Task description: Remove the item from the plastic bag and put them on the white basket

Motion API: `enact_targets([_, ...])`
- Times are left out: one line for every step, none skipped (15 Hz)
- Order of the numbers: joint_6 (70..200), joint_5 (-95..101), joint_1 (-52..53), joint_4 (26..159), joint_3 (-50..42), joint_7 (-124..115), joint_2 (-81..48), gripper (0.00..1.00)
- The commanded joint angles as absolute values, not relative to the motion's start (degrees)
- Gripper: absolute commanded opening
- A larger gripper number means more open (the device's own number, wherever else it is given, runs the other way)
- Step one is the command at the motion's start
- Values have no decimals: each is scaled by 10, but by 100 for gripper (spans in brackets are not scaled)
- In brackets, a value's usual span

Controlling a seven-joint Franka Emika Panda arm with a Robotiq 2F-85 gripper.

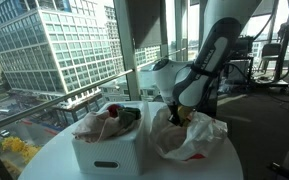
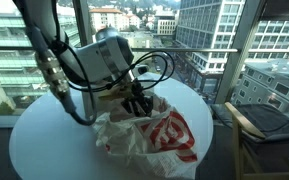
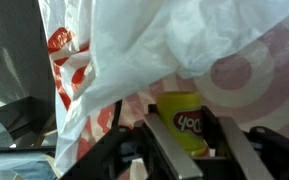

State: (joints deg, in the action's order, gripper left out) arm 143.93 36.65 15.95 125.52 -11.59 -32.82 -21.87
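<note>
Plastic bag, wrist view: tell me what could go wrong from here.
1. Loose film of the plastic bag hangs close to the yellow container that the claw straddles, so it may pinch film too and drag the bag up.
2. The bag lies unanchored on the round table and could slide toward the edge.
3. The white basket already looks heaped to its rim; a dropped container might roll off.

Strong daylight comes through the windows (image 1: 74, 40) in both exterior views and lights the bench (image 1: 54, 160) evenly, with soft shadows. The wrist view is blurred; the plastic bag (image 3: 184, 40) glows nearly white in its upper right.
</note>
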Motion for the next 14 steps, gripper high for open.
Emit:
enact_targets([1369, 389, 181, 1294, -82, -374, -100, 19])
enact_targets([1350, 396, 182, 1298, -64, -383, -75, 19])
enact_targets([1332, 404, 182, 1300, -45, -396, -50, 19])
enact_targets([1322, 419, 182, 1303, -24, -408, -26, 19])
enact_targets([1311, 452, 183, 1301, -3, -428, -3, 19])
enact_targets([1295, 480, 183, 1294, 21, -436, 11, 19])
enact_targets([1285, 501, 180, 1282, 44, -437, 17, 19])
enact_targets([1277, 525, 177, 1266, 63, -438, 15, 19])
enact_targets([1272, 545, 174, 1249, 80, -434, 9, 19])
enact_targets([1268, 556, 170, 1227, 92, -422, -4, 19])
enact_targets([1264, 564, 169, 1207, 100, -413, -18, 19])
enact_targets([1259, 572, 167, 1181, 105, -402, -39, 19])
enact_targets([1255, 579, 166, 1159, 108, -389, -57, 19])
enact_targets([1250, 584, 165, 1133, 108, -375, -78, 19])
